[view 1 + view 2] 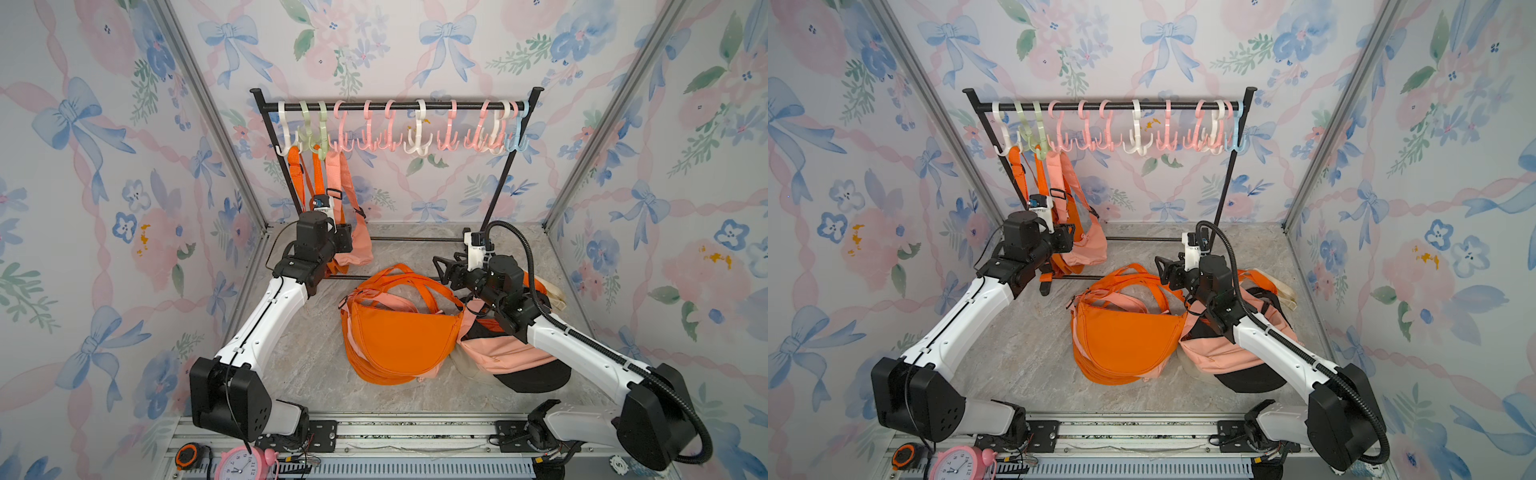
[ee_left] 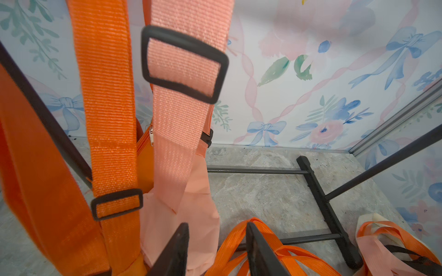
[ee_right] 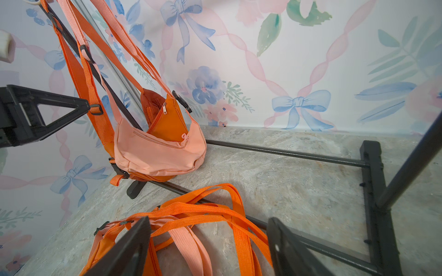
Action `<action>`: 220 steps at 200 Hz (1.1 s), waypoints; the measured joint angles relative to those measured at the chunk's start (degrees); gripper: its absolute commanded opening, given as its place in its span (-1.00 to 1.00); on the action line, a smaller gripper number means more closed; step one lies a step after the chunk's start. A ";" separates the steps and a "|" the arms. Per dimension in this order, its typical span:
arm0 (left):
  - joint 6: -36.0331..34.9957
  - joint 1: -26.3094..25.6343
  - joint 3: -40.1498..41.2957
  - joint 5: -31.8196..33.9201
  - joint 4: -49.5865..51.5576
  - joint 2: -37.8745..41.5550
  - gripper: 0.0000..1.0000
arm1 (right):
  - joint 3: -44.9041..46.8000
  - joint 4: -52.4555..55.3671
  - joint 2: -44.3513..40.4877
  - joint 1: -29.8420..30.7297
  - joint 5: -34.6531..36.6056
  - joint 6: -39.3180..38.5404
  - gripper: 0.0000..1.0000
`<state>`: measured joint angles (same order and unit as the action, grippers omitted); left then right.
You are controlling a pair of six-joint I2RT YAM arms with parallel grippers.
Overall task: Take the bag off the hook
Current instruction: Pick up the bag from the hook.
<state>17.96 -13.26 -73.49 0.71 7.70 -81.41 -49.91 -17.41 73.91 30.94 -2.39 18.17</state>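
In both top views the peach bag (image 1: 357, 245) is seen hung on a hook (image 1: 338, 141) at the rack's (image 1: 395, 107) left end. In the left wrist view the left gripper (image 2: 216, 225) is held half-open beside its strap (image 2: 177, 133), nothing clamped, likely for unhooking. In the right wrist view the right gripper (image 3: 209, 219) is held wide and empty, clear of the rack.

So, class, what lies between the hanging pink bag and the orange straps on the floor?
Right wrist view: bare marble floor and the rack's lower black bar lie between the hanging pink bag and the orange straps.
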 measured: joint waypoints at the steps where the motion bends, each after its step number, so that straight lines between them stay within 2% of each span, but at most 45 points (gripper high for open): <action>1: 0.00 0.07 -0.15 -0.02 0.02 -0.13 -0.18 | -0.02 -0.02 0.09 0.00 0.02 0.00 0.53; 110: -1.46 2.03 -10.49 -1.66 1.99 -11.17 -0.41 | -3.02 -1.73 6.05 0.24 -2.10 -0.20 0.52; 169: -2.23 3.50 -12.46 -1.66 2.91 -13.57 -1.00 | -6.54 -1.73 8.48 -0.50 -3.28 -0.20 0.51; 220: -2.32 3.54 -13.53 -2.19 2.86 -13.70 -1.00 | -9.90 -2.12 11.43 -1.40 -4.15 -0.20 0.51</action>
<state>15.64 -9.72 -87.02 -1.48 10.57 -95.11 -59.81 -19.53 85.34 29.54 -6.55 17.98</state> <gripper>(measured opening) 0.043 0.756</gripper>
